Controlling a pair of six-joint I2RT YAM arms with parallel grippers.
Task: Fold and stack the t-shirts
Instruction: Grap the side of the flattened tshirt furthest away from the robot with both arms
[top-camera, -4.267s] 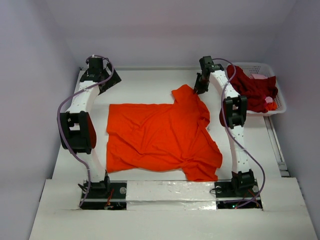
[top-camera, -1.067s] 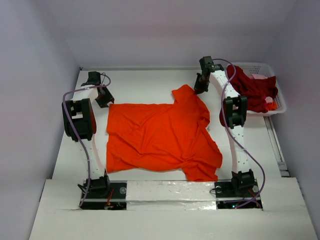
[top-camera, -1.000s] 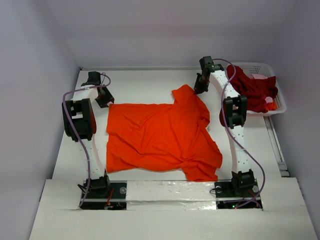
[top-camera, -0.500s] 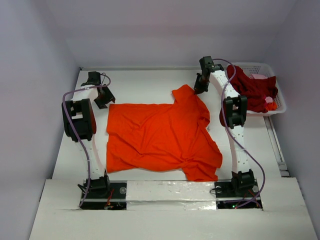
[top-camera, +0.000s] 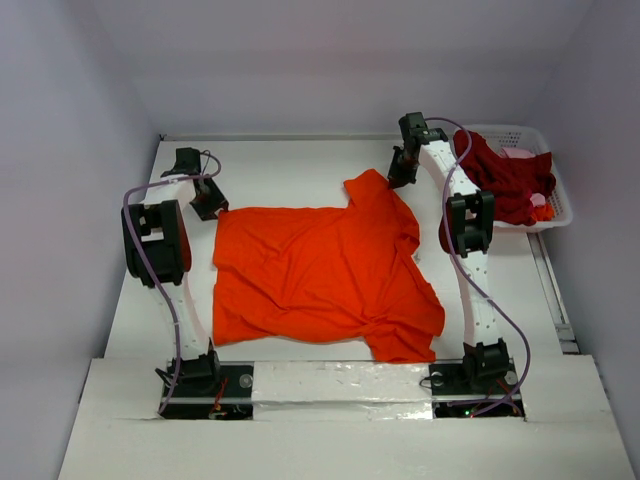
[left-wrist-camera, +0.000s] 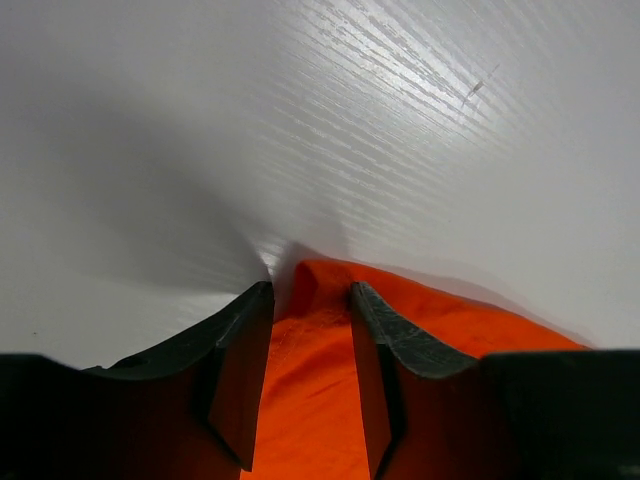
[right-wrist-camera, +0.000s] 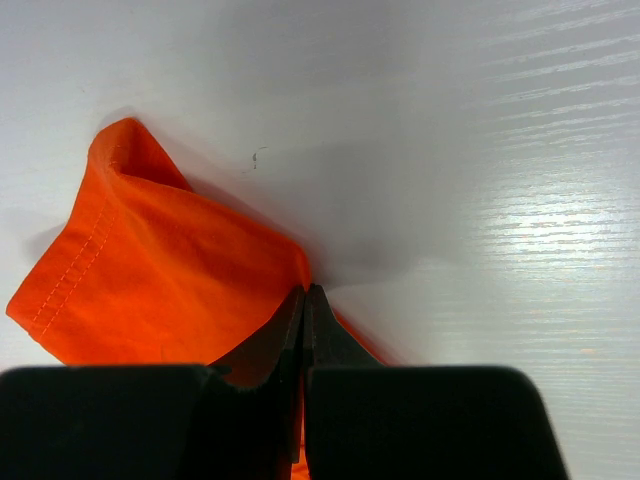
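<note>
The left tool (top-camera: 208, 200) sits low over the desk (top-camera: 300, 165) with its jaws apart. Its fingers (left-wrist-camera: 240, 340) straddle the far left corner of the orange shirt (top-camera: 320, 275). In the left wrist view the cloth runs up between the two fingers and ends in a small peak just past their tips. Bare desk lies beyond the tips. From this view it is unclear whether the fingers touch the cloth.

The right tool (top-camera: 398, 178) is clamped on the orange shirt, its fingers (right-wrist-camera: 270, 350) pressed together with no gap between them. They pinch the cloth at its edge. The shirt's sleeve (right-wrist-camera: 120, 250), with a stitched hem, lies to the left of the tips in the right wrist view, and a thin strip of orange shows on their right. In the top view this sleeve sits just to the left of the right tool and looks slightly bunched.

The rest of the orange shirt lies spread and wrinkled on the desk, between the two tools and on their near side.

Well to the right of the right tool, a basket (top-camera: 562, 205) holds a crumpled crimson shirt (top-camera: 505, 180). A bit of pink cloth (top-camera: 520, 153) shows behind it.
</note>
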